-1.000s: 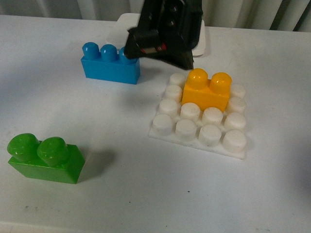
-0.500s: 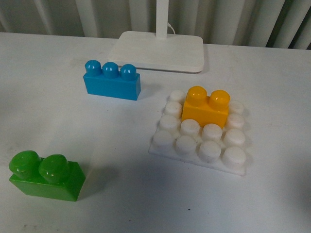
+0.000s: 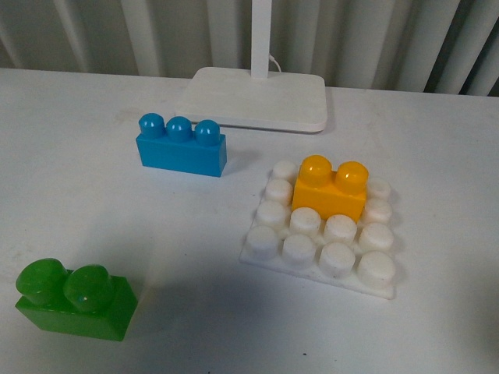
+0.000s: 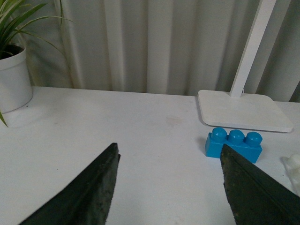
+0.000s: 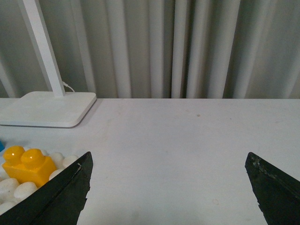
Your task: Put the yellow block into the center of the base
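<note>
The yellow block (image 3: 330, 189) sits on the white studded base (image 3: 320, 231), on the middle studs of its far rows, studs up. It also shows in the right wrist view (image 5: 27, 164) on the base (image 5: 14, 190). Neither gripper shows in the front view. My left gripper (image 4: 168, 152) is open and empty, low over bare table, with the blue brick (image 4: 234, 144) ahead of it. My right gripper (image 5: 168, 161) is open wide and empty over bare table, beside the base.
A blue three-stud brick (image 3: 182, 146) stands behind and left of the base. A green two-stud brick (image 3: 72, 299) is at the front left. A white lamp stand plate (image 3: 253, 97) with its post is at the back. A potted plant (image 4: 13, 70) stands far left.
Two seconds ago a dark arm hung over the far edge of the base; it has since left the front view. The yellow block stays on the base.
</note>
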Controlling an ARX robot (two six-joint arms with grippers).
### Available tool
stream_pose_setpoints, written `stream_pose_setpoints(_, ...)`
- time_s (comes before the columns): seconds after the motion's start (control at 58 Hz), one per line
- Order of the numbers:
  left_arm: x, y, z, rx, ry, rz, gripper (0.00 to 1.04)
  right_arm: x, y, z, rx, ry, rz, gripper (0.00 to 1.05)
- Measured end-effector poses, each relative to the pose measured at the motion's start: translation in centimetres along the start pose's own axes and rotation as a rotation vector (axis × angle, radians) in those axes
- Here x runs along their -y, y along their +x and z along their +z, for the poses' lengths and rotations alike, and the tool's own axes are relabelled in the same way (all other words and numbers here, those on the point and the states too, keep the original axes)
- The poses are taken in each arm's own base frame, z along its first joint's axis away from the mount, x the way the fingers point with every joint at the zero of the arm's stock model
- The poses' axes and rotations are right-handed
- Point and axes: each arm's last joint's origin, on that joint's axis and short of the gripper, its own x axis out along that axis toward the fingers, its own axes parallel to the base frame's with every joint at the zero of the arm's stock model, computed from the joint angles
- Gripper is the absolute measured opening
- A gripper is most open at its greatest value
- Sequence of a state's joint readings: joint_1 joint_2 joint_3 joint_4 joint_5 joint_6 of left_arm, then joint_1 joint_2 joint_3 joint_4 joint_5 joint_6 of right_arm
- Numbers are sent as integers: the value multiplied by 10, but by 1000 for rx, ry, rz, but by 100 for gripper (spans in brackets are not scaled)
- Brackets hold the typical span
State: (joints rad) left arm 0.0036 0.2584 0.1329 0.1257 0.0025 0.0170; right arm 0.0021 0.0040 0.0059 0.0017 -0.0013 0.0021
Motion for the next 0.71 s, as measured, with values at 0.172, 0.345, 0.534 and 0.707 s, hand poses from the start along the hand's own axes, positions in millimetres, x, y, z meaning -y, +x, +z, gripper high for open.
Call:
stream_pose_setpoints(0.172,0,-2,-11,-4,-5,1,33,0,0,0,0,0,0,96)
stream_pose_setpoints(0.345,0,-13,-21,-13,-14,1,4,0,0,0,0,0,0,96)
stream_pose_setpoints(0.534,0,-14,-23,-2,-15,1,4,0,0,0,0,0,0,96)
stream_pose_setpoints(0.707,1,-15,-33,2,-16,1,4,0,0,0,0,0,0,96)
